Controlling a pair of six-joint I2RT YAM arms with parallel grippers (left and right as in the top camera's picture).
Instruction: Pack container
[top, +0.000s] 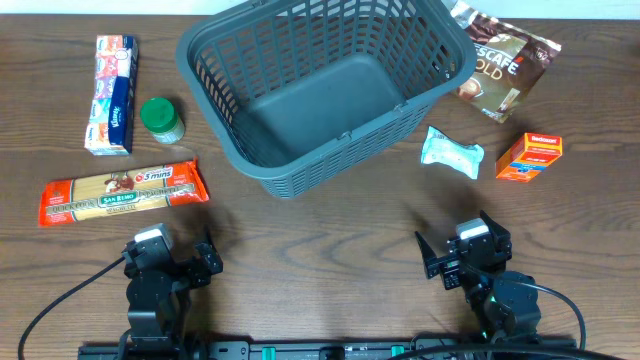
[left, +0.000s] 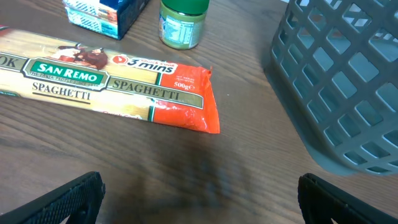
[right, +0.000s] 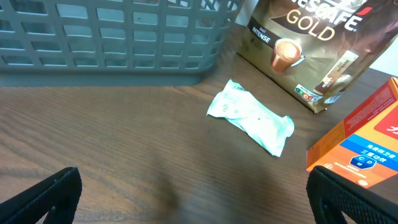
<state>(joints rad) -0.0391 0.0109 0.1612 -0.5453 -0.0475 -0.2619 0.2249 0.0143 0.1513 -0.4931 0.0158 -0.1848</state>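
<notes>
The dark grey-blue lattice basket (top: 243, 150) stands empty at the table's back middle; its side shows in the left wrist view (left: 348, 81) and the right wrist view (right: 112, 37). A San Remo spaghetti pack (top: 122, 192) (left: 112, 90), a green-lidded jar (top: 161, 119) (left: 182, 22) and a blue-white carton (top: 111, 95) (left: 106, 14) lie left of it. A Nescafe Gold pouch (top: 500, 62) (right: 311, 43), a mint-green packet (top: 450, 153) (right: 252, 121) and an orange box (top: 529, 157) (right: 367, 143) lie right. My left gripper (top: 168, 258) (left: 199, 208) and right gripper (top: 462, 256) (right: 193, 205) are open and empty near the front edge.
The wooden table (top: 330, 230) holds everything. A black rail (top: 330, 350) and cables run along the front edge behind the arm bases.
</notes>
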